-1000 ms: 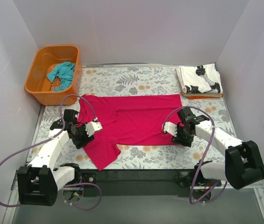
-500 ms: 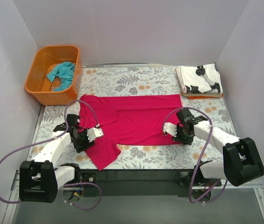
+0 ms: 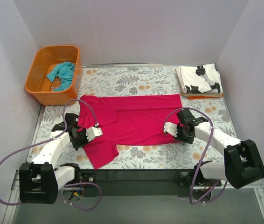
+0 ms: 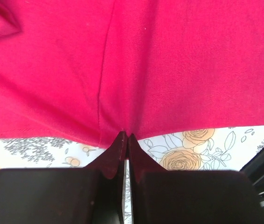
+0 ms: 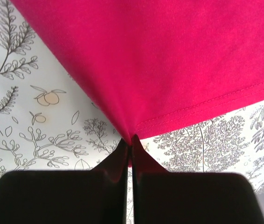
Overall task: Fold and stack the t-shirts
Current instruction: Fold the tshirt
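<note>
The left pincer point(image 4: 125, 136) and right pincer point(image 5: 131, 140) each pinched an edge of the magenta-red t-shirt point(image 3: 136, 119) spread on the floral desk point(image 3: 136, 80).

Floral table point(image 3: 141, 84) bearing magenta-red t-shirt point(image 3: 136, 122), white t-shirt pile point(image 3: 199, 79), orange basket point(image 3: 48, 96).

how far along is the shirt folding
Done: the white printed shirt lies folded far right. In hand: the red shirt, spread out, left end effector and right end effector shut on its near edge. Left: folding it, plus the teal shirt in the basket.
</note>
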### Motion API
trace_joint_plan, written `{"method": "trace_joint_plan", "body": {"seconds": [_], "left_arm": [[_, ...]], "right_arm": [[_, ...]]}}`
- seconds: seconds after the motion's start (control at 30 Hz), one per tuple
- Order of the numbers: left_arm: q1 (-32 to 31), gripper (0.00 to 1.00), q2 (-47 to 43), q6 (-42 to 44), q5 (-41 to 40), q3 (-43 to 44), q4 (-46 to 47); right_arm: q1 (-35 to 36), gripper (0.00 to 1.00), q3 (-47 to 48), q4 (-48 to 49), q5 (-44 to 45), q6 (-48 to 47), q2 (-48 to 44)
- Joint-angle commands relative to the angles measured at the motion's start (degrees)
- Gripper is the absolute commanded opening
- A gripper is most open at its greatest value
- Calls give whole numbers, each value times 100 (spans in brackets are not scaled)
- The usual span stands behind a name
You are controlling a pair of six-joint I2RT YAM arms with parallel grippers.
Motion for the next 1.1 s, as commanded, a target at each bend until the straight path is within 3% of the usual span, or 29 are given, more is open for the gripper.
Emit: {"method": "trace_joint_plan", "body": {"seconds": [0.0, 0.3, 0.53, 1.07], "left_arm": [[53, 0, -246, 180, 170, 290, -371], [228, 0, -108, -83, 459, 1114, -478], [483, 0, 631, -215, 741, 2073, -293], [642, 0, 2607, -979, 865, 3383, 595]], "right_arm": [[8, 1, -83, -219, 117, -96, -300], [-114, 1, 575, -493, 135, -219, -442], [-404, 1, 1366, -502, 21, -421, 287], [-976, 1, 3422, -510, -190, -869, 2519]]}}
